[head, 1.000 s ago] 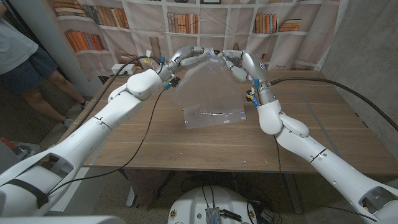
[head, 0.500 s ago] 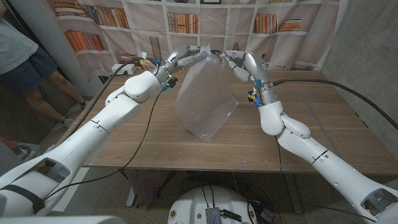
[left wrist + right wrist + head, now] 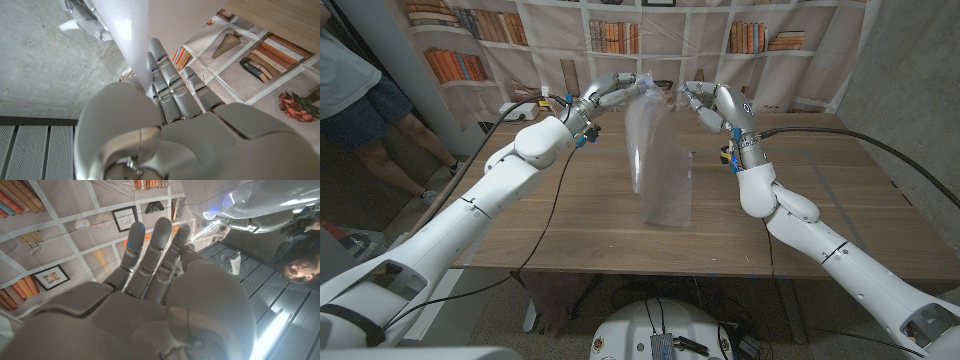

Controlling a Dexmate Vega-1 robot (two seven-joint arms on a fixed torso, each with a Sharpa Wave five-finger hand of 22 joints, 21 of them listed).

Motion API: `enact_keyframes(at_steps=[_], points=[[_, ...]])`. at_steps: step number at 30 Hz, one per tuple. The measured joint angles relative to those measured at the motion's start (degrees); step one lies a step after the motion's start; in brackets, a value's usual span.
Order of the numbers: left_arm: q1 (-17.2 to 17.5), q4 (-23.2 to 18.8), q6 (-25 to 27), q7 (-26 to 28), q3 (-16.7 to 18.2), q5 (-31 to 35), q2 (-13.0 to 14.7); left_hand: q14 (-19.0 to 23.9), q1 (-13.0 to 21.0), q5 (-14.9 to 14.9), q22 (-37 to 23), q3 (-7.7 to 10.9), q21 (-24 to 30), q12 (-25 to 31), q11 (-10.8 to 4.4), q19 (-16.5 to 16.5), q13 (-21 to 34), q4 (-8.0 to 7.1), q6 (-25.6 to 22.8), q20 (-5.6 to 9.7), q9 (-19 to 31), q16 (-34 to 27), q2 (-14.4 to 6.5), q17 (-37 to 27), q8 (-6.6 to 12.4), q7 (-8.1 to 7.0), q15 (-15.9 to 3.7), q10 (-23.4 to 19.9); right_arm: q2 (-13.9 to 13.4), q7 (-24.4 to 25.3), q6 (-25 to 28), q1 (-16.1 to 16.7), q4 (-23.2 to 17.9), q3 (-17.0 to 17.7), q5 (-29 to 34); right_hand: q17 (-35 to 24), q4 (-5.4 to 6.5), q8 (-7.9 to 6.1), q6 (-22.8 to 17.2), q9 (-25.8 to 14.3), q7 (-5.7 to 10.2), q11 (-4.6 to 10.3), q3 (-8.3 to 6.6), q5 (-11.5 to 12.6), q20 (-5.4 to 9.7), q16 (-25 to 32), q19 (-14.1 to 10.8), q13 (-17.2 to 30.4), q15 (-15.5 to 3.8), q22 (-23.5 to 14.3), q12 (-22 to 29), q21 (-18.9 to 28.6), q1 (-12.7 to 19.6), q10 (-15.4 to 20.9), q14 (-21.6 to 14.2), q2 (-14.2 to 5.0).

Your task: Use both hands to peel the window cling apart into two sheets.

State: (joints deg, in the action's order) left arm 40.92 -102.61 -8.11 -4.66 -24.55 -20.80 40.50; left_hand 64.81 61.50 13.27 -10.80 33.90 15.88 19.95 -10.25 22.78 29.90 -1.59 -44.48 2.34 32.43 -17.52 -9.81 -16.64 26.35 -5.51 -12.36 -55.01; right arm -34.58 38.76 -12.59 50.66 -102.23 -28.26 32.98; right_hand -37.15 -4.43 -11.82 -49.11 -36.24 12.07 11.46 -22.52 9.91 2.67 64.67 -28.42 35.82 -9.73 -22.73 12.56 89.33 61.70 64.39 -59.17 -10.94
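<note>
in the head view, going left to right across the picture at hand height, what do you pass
Person at the left edge → left hand → window cling hanging from it over the table → right hand.

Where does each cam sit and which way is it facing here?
Head view: fixed on the head, looking down over the table; both arms, left hand and right hand either side of the hanging window cling.
Left wrist view: along the left hand's back toward the cling.
Right wrist view: along the right hand's back, bookshelf backdrop beyond.
Shared: head and left wrist both show the cling.
</note>
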Motion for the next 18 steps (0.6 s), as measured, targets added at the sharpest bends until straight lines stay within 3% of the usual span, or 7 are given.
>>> enact_keyframes(at_steps=[18], points=[[3.84, -2.53, -0.99, 3.65, 2.97, -0.15, 1.22, -0.01, -0.01, -0.04, 0.00, 0.00, -0.22, 0.00, 0.06, -0.31, 0.42, 0.00, -0.02, 0.31, 0.04, 0.44, 0.00, 0.01, 0.37, -0.21, 0.00, 0.07, 0.11, 0.32, 1.77, 0.17, 0.17, 0.39, -1.07, -0.01, 0.00, -0.06, -0.44, -0.01, 0.00, 0.00, 0.00, 0.06, 0.00, 0.00, 0.00, 0.00, 0.00, 0.01, 0.00, 0.00, 0.00, 0.00, 0.00, 0.00]])
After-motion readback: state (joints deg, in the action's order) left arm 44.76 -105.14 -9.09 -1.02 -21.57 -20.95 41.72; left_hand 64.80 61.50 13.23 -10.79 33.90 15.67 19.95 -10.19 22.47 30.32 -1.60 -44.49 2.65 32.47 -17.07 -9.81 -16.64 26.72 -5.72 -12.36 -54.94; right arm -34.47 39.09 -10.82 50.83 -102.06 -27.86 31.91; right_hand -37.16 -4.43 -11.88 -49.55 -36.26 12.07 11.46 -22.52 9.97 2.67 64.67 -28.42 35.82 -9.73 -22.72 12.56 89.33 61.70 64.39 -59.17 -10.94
